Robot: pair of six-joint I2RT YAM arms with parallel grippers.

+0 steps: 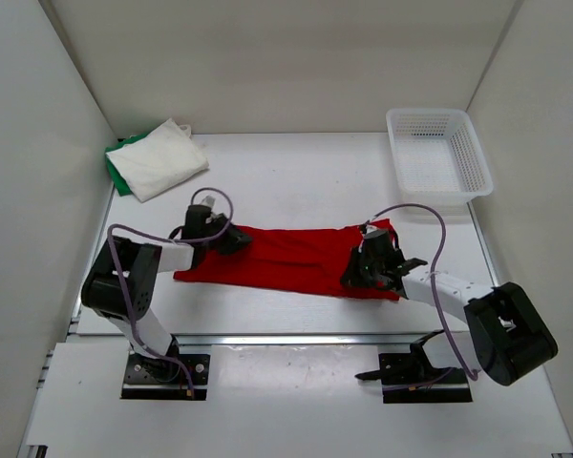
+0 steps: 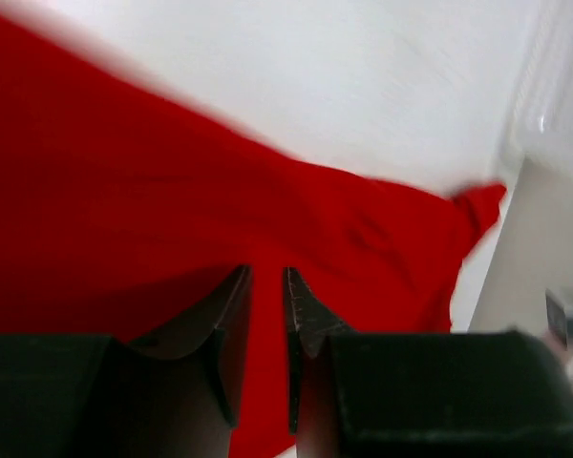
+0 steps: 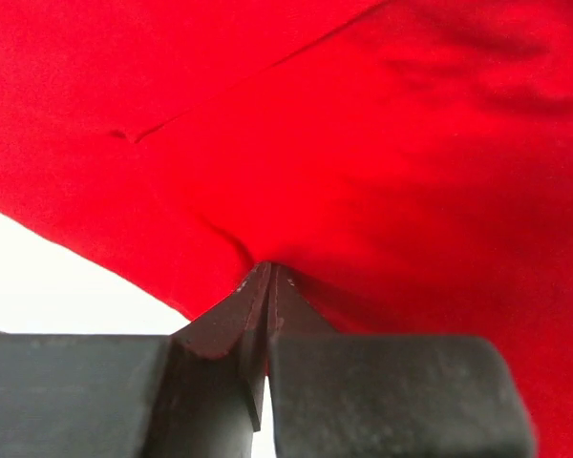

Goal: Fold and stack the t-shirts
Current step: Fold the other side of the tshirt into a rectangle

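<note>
The red t-shirt [image 1: 286, 256] lies as a long band across the middle of the table. My left gripper [image 1: 234, 239] is at its left end. In the left wrist view its jaws [image 2: 267, 272] stand a narrow gap apart, filled with the red cloth [image 2: 124, 191]. My right gripper [image 1: 356, 275] is at the shirt's right end, near the front edge. In the right wrist view its fingertips [image 3: 270, 267] are pressed together on a pucker of red cloth [image 3: 363, 143]. The white t-shirt [image 1: 158, 157] lies folded at the back left on top of the green t-shirt [image 1: 117, 174], of which only an edge shows.
A white mesh basket [image 1: 477, 162] stands at the back right corner. White walls close in the table on the left, back and right. The arm bases are at the near edge.
</note>
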